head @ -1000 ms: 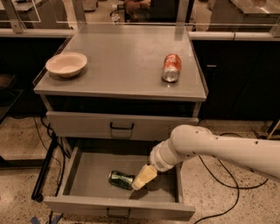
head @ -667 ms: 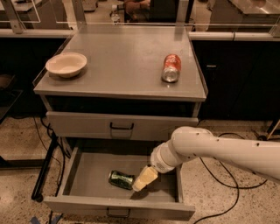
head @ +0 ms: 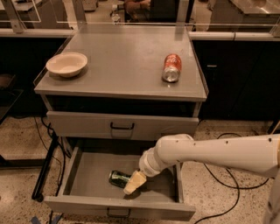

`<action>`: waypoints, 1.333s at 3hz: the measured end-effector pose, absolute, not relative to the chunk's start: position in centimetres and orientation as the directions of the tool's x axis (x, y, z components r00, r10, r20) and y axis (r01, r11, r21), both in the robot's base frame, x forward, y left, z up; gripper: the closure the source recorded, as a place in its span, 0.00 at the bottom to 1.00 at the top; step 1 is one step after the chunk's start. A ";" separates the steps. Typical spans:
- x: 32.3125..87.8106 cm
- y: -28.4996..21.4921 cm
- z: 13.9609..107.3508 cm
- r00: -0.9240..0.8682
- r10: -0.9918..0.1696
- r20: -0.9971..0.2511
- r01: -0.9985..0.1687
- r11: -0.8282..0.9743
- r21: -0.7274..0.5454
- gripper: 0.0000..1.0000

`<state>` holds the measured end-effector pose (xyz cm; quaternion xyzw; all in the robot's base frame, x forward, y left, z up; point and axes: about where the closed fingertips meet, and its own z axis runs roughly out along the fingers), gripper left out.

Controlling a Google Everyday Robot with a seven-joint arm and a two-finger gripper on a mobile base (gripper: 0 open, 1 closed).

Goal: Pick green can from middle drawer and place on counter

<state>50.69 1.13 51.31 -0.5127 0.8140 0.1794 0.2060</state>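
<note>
Grey middle drawer (head: 83, 173) holds the green can (head: 118, 178), gripper (head: 133, 183) at its right end, closure impossible to tell: grasping step, probably wanting a sure clamp before lifting.

**Room setting, located from the gripper (head: 132, 186), which hangs low inside the open grey metal drawer (head: 87, 175).**
- **Below and to either side of it:** speckled beige terrazzo floor (head: 22, 144).
- **Right of it:** looping black cables (head: 223, 179) lying on that floor.
- **Left of it:** a slanted black metal bar (head: 46, 168) and thin black cords (head: 41, 127).
- **Behind and above it, to the right:** dark cabinet fronts (head: 245, 74) beneath a long pale ledge (head: 236, 36).
- **Far behind, upper left:** clear panels in pale frames (head: 22, 13).
- **Far behind, top centre:** a dim shape, possibly a seated person (head: 135, 5).
- **Lighting:** warm and subdued.
</note>
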 end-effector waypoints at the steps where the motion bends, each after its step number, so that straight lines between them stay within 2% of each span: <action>1: 51.3 1.1 49.7 -0.412 -0.741 -0.530 -0.896 0.435 0.088 0.00; 3: 54.8 0.7 47.2 -0.437 -0.708 -0.555 -0.872 0.486 0.066 0.00; 4: 54.2 1.2 46.3 -0.459 -0.688 -0.563 -0.862 0.497 0.095 0.00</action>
